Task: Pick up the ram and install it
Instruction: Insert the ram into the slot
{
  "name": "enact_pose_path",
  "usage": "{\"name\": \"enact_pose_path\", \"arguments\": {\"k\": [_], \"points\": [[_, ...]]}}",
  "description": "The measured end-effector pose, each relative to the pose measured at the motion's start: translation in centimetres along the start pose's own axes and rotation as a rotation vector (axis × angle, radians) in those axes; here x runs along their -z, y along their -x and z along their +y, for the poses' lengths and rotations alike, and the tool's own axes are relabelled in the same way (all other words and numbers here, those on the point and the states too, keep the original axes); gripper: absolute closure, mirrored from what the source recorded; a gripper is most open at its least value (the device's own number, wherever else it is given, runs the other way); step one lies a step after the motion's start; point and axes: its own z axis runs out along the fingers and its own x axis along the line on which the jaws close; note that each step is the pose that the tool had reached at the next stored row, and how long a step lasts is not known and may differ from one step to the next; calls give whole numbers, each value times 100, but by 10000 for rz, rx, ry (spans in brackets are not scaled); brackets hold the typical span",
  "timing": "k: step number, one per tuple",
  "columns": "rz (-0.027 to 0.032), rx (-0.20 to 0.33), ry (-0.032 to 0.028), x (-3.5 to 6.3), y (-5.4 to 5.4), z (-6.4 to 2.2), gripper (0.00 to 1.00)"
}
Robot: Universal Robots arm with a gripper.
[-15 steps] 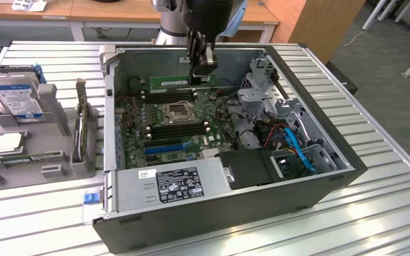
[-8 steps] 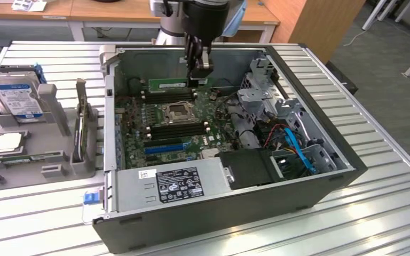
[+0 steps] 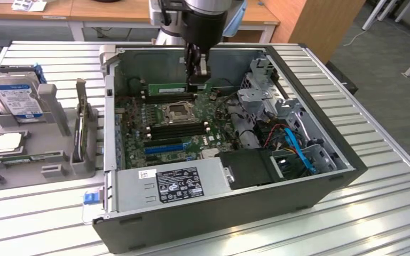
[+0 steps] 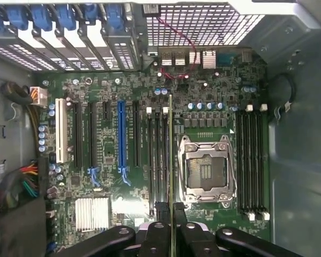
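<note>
Grips the ram [image 4: 170, 150] by one end in the tool [image 4: 171, 208], edge-on over the motherboard [image 4: 139, 85]. Probably handles light, stiff, fragile; suits pinching the flat faces, clear of contacts.

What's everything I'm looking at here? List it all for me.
computer case: one, dark grey, open, on the slatted table
motherboard: one, green, inside the case
memory slots: two groups, black, flanking the processor socket
expansion slot: one, blue, on the motherboard
hard drive: one, blue-labelled, in the grey holder, exterior view's left
power supply: one, grey, inside the case
ram: one, green, over the motherboard
hand: one, black, shut on the ram
</note>
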Motion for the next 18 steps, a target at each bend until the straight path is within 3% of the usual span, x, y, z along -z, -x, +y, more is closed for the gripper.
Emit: {"name": "enact_pose_path", "arguments": {"k": [18], "points": [[0,-22,1,-328,-9,44,86]]}}
